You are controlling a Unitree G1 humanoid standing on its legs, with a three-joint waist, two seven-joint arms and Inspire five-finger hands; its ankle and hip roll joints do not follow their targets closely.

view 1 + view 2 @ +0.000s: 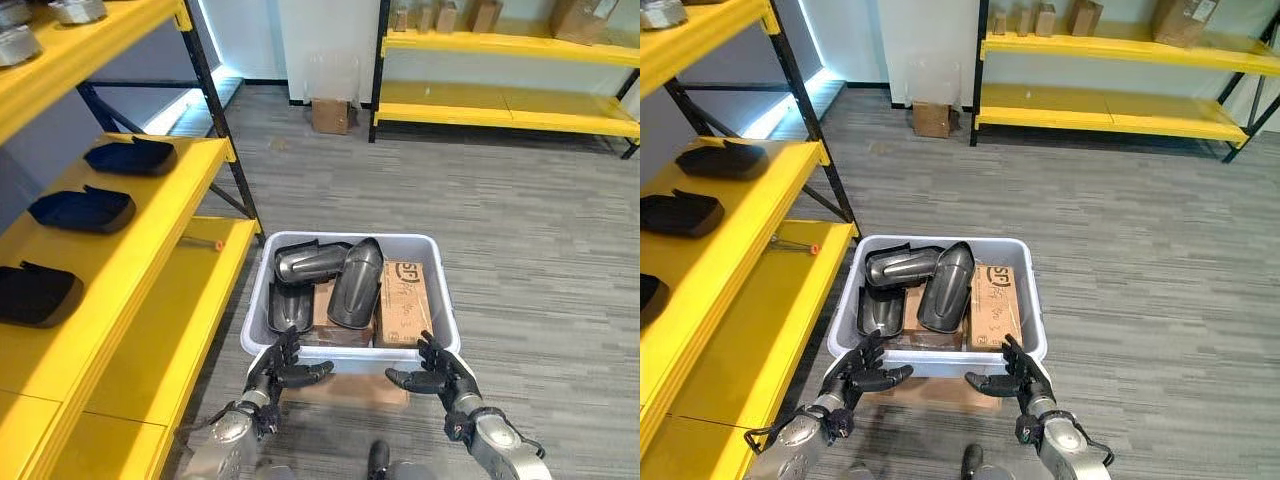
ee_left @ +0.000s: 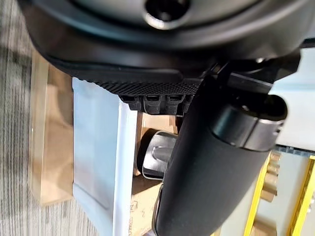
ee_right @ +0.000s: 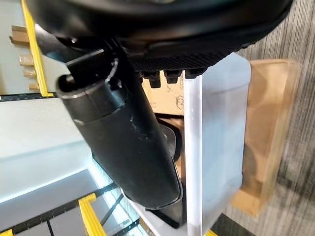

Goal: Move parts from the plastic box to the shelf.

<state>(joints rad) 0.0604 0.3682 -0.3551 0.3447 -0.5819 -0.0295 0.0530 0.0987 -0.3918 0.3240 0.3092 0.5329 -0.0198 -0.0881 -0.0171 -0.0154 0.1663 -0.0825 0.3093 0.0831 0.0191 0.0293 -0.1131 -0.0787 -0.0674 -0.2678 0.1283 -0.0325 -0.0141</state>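
Where the tall yellow steel shelf (image 1: 150,210) lines the robot's left, a pale grey plastic box (image 1: 350,345) sits on a cardboard box, holding curved dark metal parts (image 1: 355,285) beside a brown cardboard carton (image 1: 403,300). The left hand (image 1: 283,368) and right hand (image 1: 435,372) hover at its near rim, fingers relaxed and spread, grasping nothing.

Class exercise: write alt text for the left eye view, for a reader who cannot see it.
A pale plastic box on a cardboard box holds silver metal parts and a cardboard carton. The robot's left hand and right hand hover open at its near rim. A yellow shelf on the left carries dark trays.
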